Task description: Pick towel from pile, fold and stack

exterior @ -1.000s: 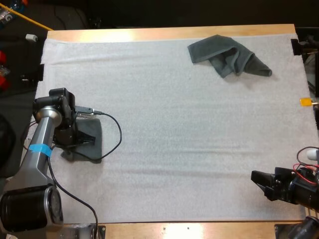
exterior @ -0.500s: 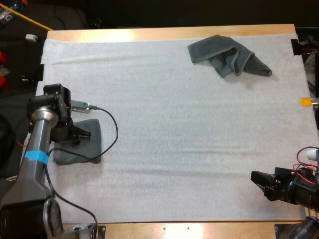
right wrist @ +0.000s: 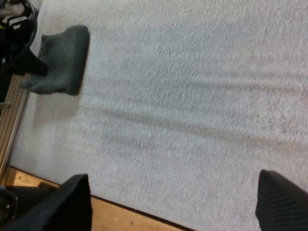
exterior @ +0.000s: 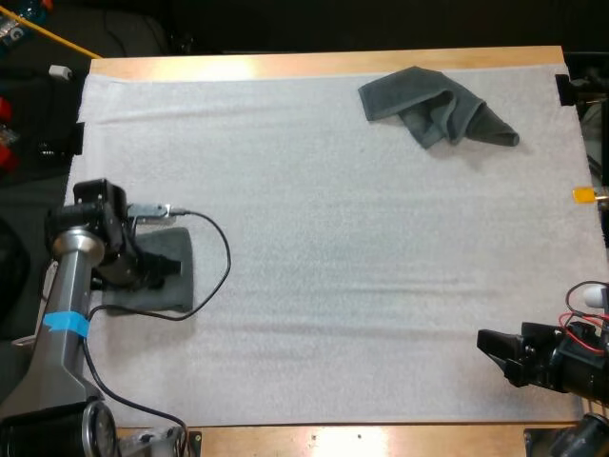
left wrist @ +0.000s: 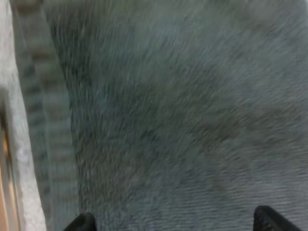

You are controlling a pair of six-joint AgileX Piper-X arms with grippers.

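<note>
A folded dark grey-green towel (exterior: 181, 290) lies flat at the mat's left edge. My left gripper (exterior: 160, 270) hovers low over it, and in the left wrist view its fingers (left wrist: 85, 222) stand wide apart above the towel's surface (left wrist: 183, 120), holding nothing. A crumpled towel (exterior: 433, 105) of the same colour sits at the far side of the mat, right of centre. My right gripper (exterior: 490, 347) is held high at the near right, open over bare mat (right wrist: 192, 96). From the right wrist view, the folded towel (right wrist: 62, 60) lies far off with the left gripper beside it.
The white mat (exterior: 333, 238) covers most of the wooden table (exterior: 333, 63). The table's near wooden edge (right wrist: 125, 219) runs under my right gripper. A black cable (exterior: 224, 257) loops from the left arm onto the mat beside the folded towel.
My left gripper has opened over the folded towel, which lies much as before. The right arm and the crumpled towel have not moved.
</note>
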